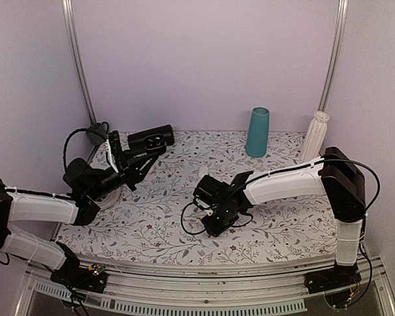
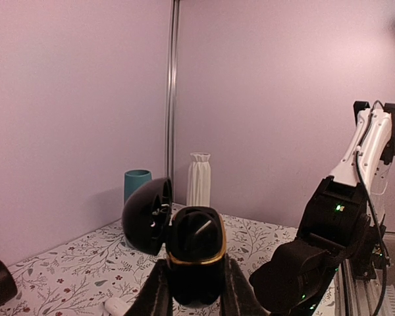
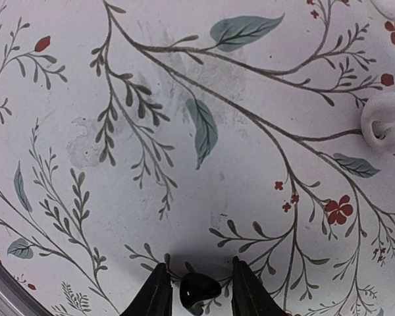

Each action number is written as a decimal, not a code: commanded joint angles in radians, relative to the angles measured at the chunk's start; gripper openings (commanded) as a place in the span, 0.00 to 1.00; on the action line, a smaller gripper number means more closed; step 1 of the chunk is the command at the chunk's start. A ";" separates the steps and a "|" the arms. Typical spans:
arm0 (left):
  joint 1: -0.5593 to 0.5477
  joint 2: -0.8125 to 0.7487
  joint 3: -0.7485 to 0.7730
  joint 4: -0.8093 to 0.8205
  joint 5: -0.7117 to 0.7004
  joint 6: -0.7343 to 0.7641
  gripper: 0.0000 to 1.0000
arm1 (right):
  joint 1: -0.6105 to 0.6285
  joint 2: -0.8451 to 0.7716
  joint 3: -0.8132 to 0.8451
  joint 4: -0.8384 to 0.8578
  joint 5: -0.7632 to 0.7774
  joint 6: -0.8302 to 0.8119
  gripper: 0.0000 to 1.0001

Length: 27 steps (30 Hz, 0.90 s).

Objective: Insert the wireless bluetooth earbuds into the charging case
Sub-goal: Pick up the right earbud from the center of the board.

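Left claw (image 2: pixel 196 291) clamps the open charging case (image 2: pixel 196 253) upright, ready for loading. Right claw (image 3: pixel 199 268) straddles an earbud (image 3: pixel 199 289) between its tips; I cannot tell whether it is pinched.

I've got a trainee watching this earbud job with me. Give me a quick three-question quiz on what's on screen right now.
1. True or false: the charging case held by the left gripper has its lid open.
2. What lies between the fingers of the right gripper? A) a white earbud B) a black earbud C) nothing
3. In the top view, which stands farther to the right, the teal cup or the white vase?

Key:
1. True.
2. B. The black earbud lies there, with a gap on each side.
3. The white vase.
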 commanded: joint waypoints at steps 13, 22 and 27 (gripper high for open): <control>-0.007 -0.026 -0.012 0.000 0.000 0.017 0.00 | 0.007 0.021 0.025 -0.008 -0.008 -0.008 0.27; -0.006 -0.019 -0.010 -0.003 -0.004 0.016 0.00 | 0.006 0.009 0.014 0.018 -0.022 -0.003 0.20; -0.004 -0.008 -0.010 -0.003 -0.012 0.017 0.00 | -0.003 -0.030 -0.012 0.058 -0.022 0.005 0.15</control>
